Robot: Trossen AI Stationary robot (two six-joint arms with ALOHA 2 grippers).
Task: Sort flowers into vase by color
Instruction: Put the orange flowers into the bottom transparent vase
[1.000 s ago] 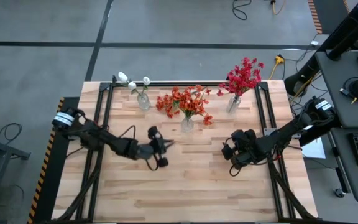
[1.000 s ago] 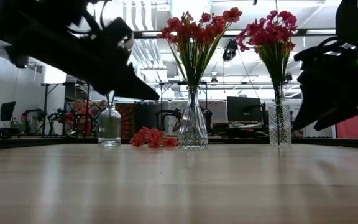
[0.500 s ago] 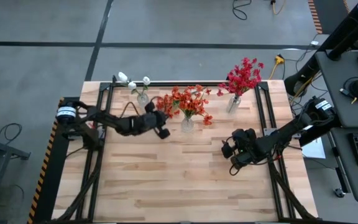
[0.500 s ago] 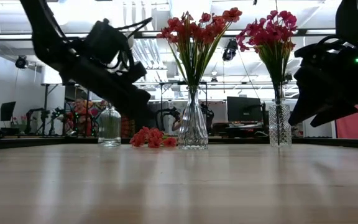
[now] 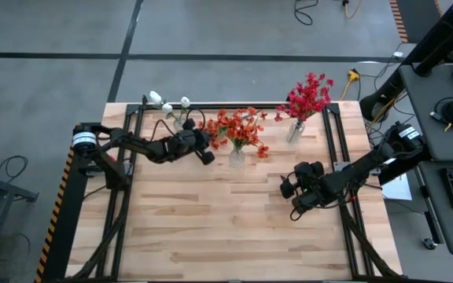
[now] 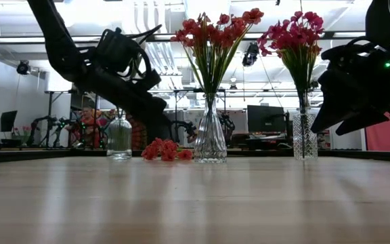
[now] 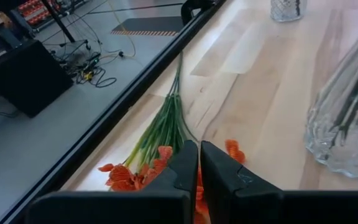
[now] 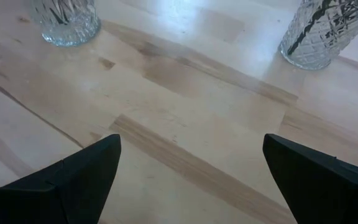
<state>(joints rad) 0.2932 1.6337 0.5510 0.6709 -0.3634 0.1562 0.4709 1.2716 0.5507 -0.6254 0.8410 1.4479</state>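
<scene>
High view: left gripper (image 5: 208, 154), fingers pressed together and empty, hovers just over the loose orange flowers (image 7: 143, 168) lying beside the middle vase (image 5: 237, 157). Right gripper (image 5: 292, 195), spread wide and empty, waits well apart.

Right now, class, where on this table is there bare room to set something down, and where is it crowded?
The wooden table is bare across its near half, in front of both grippers. It is crowded along the far edge: three vases, white flowers, orange flowers, red flowers, a loose orange spray lying flat, and the left gripper there.
</scene>
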